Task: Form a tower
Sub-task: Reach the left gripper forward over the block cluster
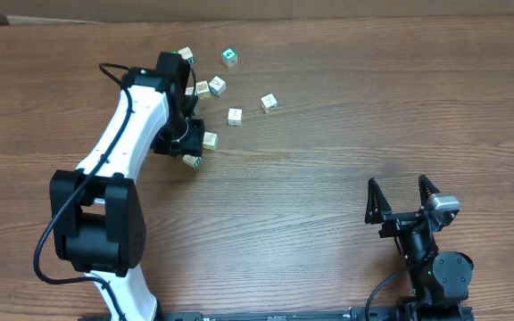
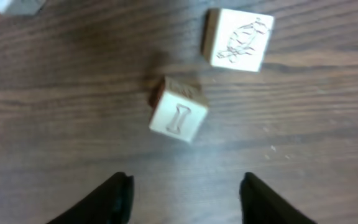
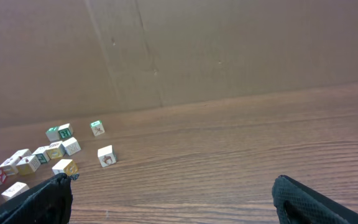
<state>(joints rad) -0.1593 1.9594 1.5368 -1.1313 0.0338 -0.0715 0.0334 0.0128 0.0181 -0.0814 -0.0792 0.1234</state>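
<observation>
No tower stands anywhere in these views. What shows is loose cubes lying singly on the desk. Whether anything is stacked beneath the left arm I cannot tell (from overhead it covers part of the cluster). The job therefore looks to be at its first step, choosing a cube to build with.

The left fingers are spread, with bare wood between them and nothing pinched. Just ahead of their tips, roughly in line with the gap but turned askew to it, lies the I cube. Beyond it and off to one side sits the drawing cube, apart from the first. The right fingers are spread wide too (and empty), with every cube far ahead of them and off to one side.

The next move, as I judge it, is to carry the left fingers forward and down until the I cube sits between them. The wrist should first turn so the pads meet flat faces rather than corners. After closing, the cube needs a partner to rest on, and the drawing cube is the nearest candidate.
</observation>
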